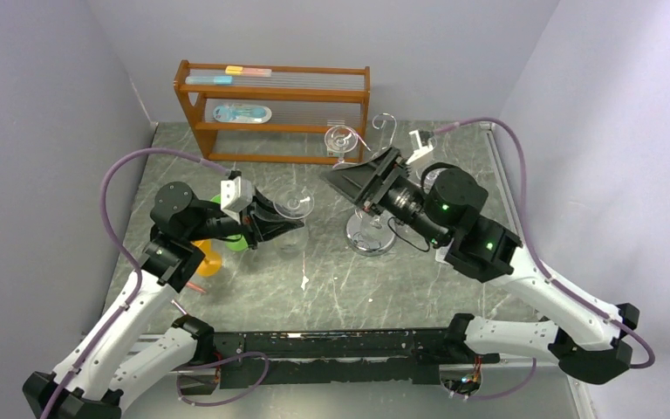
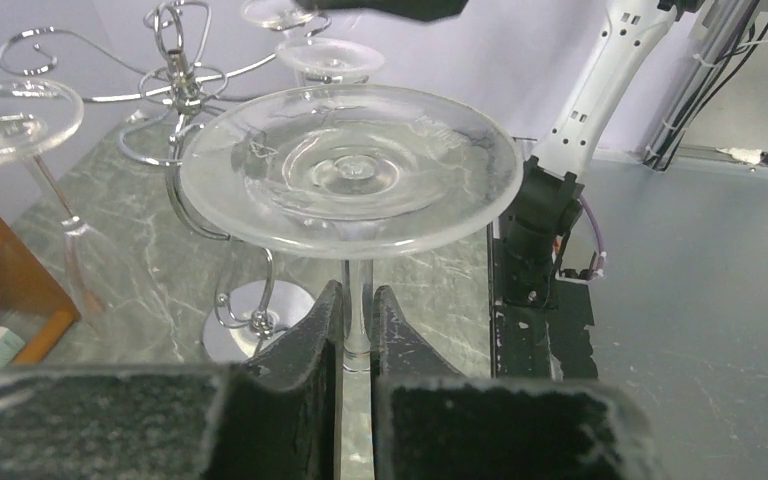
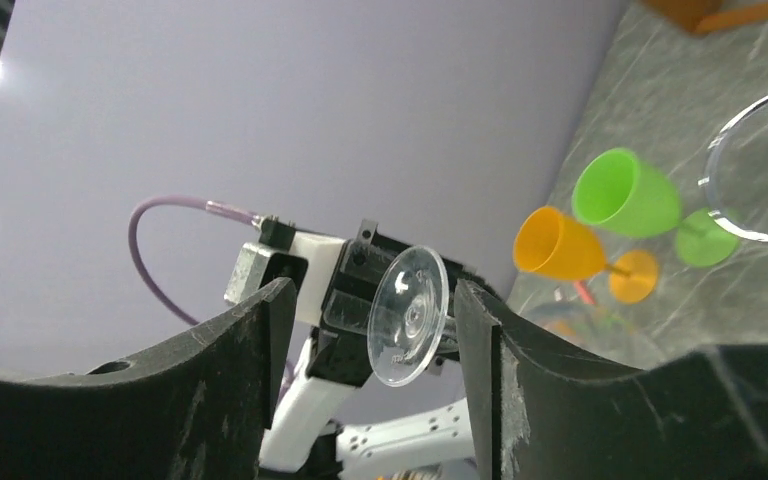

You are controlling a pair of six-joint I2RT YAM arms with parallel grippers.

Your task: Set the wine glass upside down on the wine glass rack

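Wine glass point(image 1: 294, 206) of clear glass, with a broad round foot and a thin stem, hangs foot-up and bowl-down in the left arm's grip, above the middle of the table and to the left of the rack, apart from it. Largest in the scene is the grey marbled table point(image 1: 331, 288). At its far edge stands a brown wooden shelf unit point(image 1: 270, 113). Right of centre is the wine glass rack point(image 1: 371, 240), a shiny chrome wire stand with a round mirrored base, a central post and curled arms. The right arm hides much of it from above, but the left wrist view shows other clear glasses point(image 2: 15, 115) already hung inverted on it, and one curl on the far side looks free. The right gripper point(image 3: 375, 292) hovers over the rack pointing left, its fingers spread wide with nothing between them. The left gripper point(image 2: 357, 300) has its black fingers closed tight on the stem just under the foot. Smaller are a green plastic goblet point(image 3: 625, 190) and an orange plastic goblet point(image 3: 565, 245), side by side at the left of the table near the left arm. As for handling, the wine glass is probably light and rigid but slick and brittle, with the stem its weakest part. The stem is the right place to hold it, with moderate squeeze and no twisting. With the fingers so close to the foot, the wire curl may have little room to slide in between, so the approach should be slow and level.
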